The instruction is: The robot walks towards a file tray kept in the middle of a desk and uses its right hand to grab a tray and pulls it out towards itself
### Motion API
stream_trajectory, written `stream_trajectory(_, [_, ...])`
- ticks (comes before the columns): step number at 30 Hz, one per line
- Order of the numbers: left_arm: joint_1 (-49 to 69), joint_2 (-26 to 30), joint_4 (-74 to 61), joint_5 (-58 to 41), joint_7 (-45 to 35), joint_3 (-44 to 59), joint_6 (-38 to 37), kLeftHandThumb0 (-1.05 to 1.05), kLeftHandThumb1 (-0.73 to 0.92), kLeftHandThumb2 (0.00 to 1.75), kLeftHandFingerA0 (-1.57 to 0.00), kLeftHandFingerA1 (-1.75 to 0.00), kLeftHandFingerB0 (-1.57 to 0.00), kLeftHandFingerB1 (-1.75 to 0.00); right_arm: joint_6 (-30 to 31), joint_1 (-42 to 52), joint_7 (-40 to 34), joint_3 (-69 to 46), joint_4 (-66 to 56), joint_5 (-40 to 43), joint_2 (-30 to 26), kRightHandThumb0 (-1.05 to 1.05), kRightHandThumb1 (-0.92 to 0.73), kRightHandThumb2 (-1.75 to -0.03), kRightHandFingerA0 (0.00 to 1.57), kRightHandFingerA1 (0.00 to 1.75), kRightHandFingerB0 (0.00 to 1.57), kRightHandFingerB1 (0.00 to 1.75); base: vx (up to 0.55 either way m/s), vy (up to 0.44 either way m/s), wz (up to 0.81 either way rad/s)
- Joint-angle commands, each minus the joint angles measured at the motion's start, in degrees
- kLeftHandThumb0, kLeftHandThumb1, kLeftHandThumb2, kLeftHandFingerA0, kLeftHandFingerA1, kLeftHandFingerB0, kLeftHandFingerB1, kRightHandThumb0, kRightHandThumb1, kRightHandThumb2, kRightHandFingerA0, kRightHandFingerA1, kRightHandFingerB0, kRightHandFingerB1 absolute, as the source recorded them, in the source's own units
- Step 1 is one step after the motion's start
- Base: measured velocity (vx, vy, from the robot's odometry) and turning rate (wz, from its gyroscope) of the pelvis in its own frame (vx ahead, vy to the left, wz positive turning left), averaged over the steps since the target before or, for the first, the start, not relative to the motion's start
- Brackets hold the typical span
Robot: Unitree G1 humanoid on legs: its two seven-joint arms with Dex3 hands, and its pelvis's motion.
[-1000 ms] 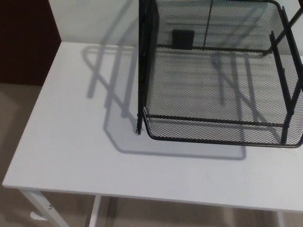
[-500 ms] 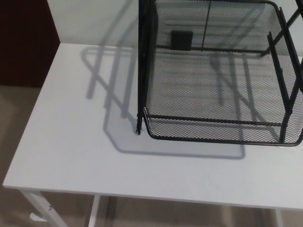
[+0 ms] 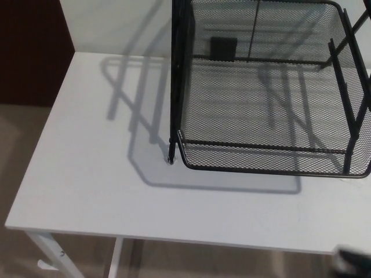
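No writing or brand can be read anywhere. One black mesh file tray (image 3: 266, 104) is seen standing on the far right part of one white desk (image 3: 87, 174), its front edge towards the robot. A small dark blurred part of the right hand (image 3: 353, 263) is seen at the lower right corner, below the desk edge; whether it is open cannot be told. Nothing is held.

One white desk (image 3: 87, 191), and on it one black mesh file tray rack (image 3: 175, 87) toward the desk's far right. One mesh tray can be seen in the rack, with its front rim nearest the desk's near edge. One dark blurred robot part (image 3: 353, 262) at the desk's near right corner, too blurred to identify.
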Motion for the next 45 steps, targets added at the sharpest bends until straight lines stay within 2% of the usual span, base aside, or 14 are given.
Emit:
stream_trajectory(1, [1.2,1.2,-2.8,-1.3,-1.0,1.3,2.8,-0.61,0.8,0.63,-0.31,-0.41,-0.28,-0.35,-0.4,-9.3,-0.7,-18.0,-24.0,-5.5,-1.9,-0.63,-0.65,-0.6,0.12,0.46,0.17,0.35,0.0,0.0,0.0])
stream_trajectory(2, [1.6,1.8,-4.0,0.6,0.1,0.6,3.8,-0.57,0.81,0.64,-0.32,-0.39,-0.28,-0.35,2.9,-14.9,-0.4,-16.5,-26.4,-12.8,-0.5,-0.69,-0.45,-0.82,0.01,0.42,0.07,0.4,0.0,0.0,0.0])
stream_trajectory(12, [2.0,1.8,-5.3,0.0,-0.3,0.9,3.2,-0.58,0.8,0.63,-0.33,-0.41,-0.28,-0.35,11.1,-37.8,10.6,-7.5,-26.1,-41.3,1.8,-0.75,-0.45,-0.82,0.0,0.38,0.0,0.19,0.0,0.0,0.0])
stream_trajectory(26, [1.3,2.9,-6.6,2.5,-0.1,-0.5,3.4,-0.58,0.79,0.63,-0.35,-0.41,-0.29,-0.35,22.7,-54.8,17.7,5.8,-3.0,-69.0,1.4,-0.74,-0.46,-0.78,0.0,0.34,0.0,0.39,0.0,0.0,0.0])
stream_trajectory(29, [0.8,3.4,-6.2,3.0,-0.2,-0.8,3.3,-0.57,0.79,0.63,-0.36,-0.41,-0.29,-0.35,25.0,-56.4,18.3,7.4,0.2,-71.1,1.4,-0.71,-0.44,-0.77,0.0,0.34,0.04,0.38,0.0,0.0,0.0])
stream_trajectory(31, [0.8,3.4,-6.6,2.9,-0.2,-0.8,3.3,-0.58,0.79,0.63,-0.36,-0.41,-0.29,-0.35,26.8,-57.6,17.7,9.0,3.7,-72.2,1.0,-0.65,-0.46,-0.54,0.0,0.37,0.06,0.42,0.0,0.0,0.0])
stream_trajectory(32, [1.6,3.2,-8.2,2.7,-0.4,-0.8,3.7,-0.56,0.79,0.63,-0.36,-0.41,-0.28,-0.35,27.6,-58.1,18.3,9.7,5.0,-73.7,0.7,-0.64,-0.41,-0.76,0.0,0.36,0.05,0.41,0.0,0.0,0.0])
stream_trajectory(34, [2.4,3.1,-10.0,2.9,-0.4,-0.9,4.2,-0.55,0.79,0.63,-0.36,-0.41,-0.28,-0.35,29.0,-58.7,19.2,10.9,6.9,-75.5,0.7,-0.6,-0.39,-0.73,0.0,0.36,0.08,0.42,0.0,0.0,0.0])
stream_trajectory(35, [2.6,3.2,-10.4,3.0,-0.4,-1.0,4.2,-0.53,0.61,0.98,-0.33,-0.56,-0.16,-0.46,29.9,-59.1,19.4,11.6,8.3,-76.2,0.6,-0.38,-0.21,-0.79,0.0,0.55,0.01,0.49,0.0,0.0,0.0])
stream_trajectory(40, [3.0,3.8,-11.1,4.2,0.5,-1.3,3.2,-0.53,0.6,0.99,-0.35,-0.57,-0.16,-0.47,32.4,-59.8,20.4,13.8,11.7,-78.3,0.4,-0.35,-0.2,-0.77,0.0,0.55,0.0,0.49,0.0,0.0,0.0])
stream_trajectory(41, [3.0,3.7,-11.5,3.9,0.3,-1.2,3.4,-0.55,0.78,0.62,-0.39,-0.43,-0.29,-0.35,33.0,-59.8,20.2,14.3,12.5,-79.0,0.3,-0.48,-0.39,-0.52,0.0,0.44,0.08,0.37,0.0,0.0,0.0])
stream_trajectory(42, [2.9,3.6,-11.4,3.8,0.3,-1.1,3.3,-0.51,0.59,0.97,-0.36,-0.58,-0.17,-0.47,33.4,-59.9,20.4,14.7,13.0,-79.5,0.3,-0.48,-0.34,-0.69,0.0,0.41,0.06,0.41,0.0,0.0,0.0])
stream_trajectory(44, [2.4,3.8,-10.6,3.9,0.2,-1.2,3.0,-0.55,0.78,0.62,-0.39,-0.44,-0.29,-0.36,34.8,-59.7,20.2,16.0,14.7,-81.6,0.5,-0.49,-0.34,-0.66,0.0,0.39,0.08,0.4,0.0,0.0,0.0])
stream_trajectory(45, [2.4,3.9,-10.5,3.9,0.2,-1.2,2.9,-0.55,0.78,0.62,-0.39,-0.44,-0.29,-0.36,35.1,-59.6,20.1,16.3,14.8,-81.9,0.5,-0.49,-0.34,-0.66,0.0,0.39,0.08,0.4,0.0,0.0,0.0])
